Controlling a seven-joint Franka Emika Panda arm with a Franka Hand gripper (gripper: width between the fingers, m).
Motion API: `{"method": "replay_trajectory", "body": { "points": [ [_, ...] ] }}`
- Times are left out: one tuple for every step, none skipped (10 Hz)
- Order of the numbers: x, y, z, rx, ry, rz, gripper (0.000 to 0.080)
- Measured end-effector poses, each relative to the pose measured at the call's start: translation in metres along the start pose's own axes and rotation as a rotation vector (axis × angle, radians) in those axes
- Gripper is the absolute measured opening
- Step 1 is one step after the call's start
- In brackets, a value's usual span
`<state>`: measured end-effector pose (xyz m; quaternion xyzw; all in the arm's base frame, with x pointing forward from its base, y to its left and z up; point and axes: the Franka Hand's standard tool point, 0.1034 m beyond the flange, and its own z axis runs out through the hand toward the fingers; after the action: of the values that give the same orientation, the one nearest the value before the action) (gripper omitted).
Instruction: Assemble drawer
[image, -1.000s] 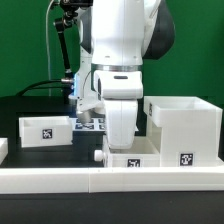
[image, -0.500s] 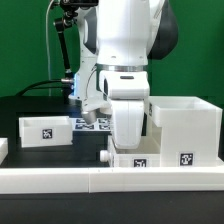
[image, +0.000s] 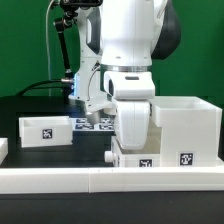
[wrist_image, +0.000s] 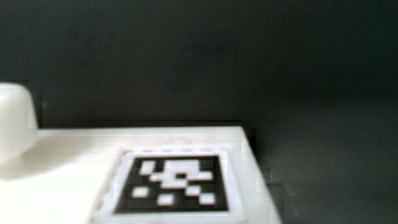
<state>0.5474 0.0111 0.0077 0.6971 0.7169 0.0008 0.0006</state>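
A small white drawer part (image: 140, 161) with a marker tag sits low in front of the arm, just left of the big open white drawer box (image: 186, 124) in the exterior view. My gripper (image: 128, 150) comes straight down onto this part. Both fingers are hidden. The gripper seems shut on the part's wall. The wrist view shows the part's white face and tag (wrist_image: 175, 185) very close, and no fingers. Another white tagged drawer part (image: 45, 130) lies at the exterior view's left.
The marker board (image: 93, 124) lies behind the arm. A white rail (image: 70, 181) runs along the front edge. A small white piece (image: 3, 149) sits at the far left. A rounded white shape (wrist_image: 15, 120) shows at the wrist view's edge. A black stand (image: 66, 60) rises at the back.
The arm and the small drawer part have moved together toward the exterior view's right, closer to the drawer box.
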Motion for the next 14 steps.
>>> {"method": "replay_trajectory", "body": {
  "points": [
    [0.000,0.000,0.000,0.000,0.000,0.001,0.0042],
    [-0.001,0.000,0.000,0.001,0.000,0.002,0.0042],
    [-0.001,0.000,0.000,0.001,0.000,0.003,0.0219],
    [-0.001,0.000,0.000,0.000,0.000,0.023,0.0356],
    [0.001,0.000,-0.001,0.003,0.000,0.031,0.0356],
    [0.003,0.001,-0.004,0.012,-0.002,0.036,0.0564],
    [0.005,0.004,-0.010,0.003,-0.003,0.045,0.0623],
    [0.006,0.005,-0.017,-0.006,-0.004,0.054,0.0642],
    [0.007,0.005,-0.025,-0.004,-0.008,0.060,0.0642],
    [0.005,0.006,-0.039,0.007,-0.016,0.061,0.0648],
    [-0.001,0.007,-0.051,0.012,-0.023,0.061,0.0648],
    [-0.008,0.010,-0.057,0.012,-0.026,0.061,0.0649],
    [-0.018,0.011,-0.061,0.025,-0.029,0.045,0.0649],
    [-0.029,0.014,-0.066,0.026,-0.031,0.040,0.0649]
  ]
}}
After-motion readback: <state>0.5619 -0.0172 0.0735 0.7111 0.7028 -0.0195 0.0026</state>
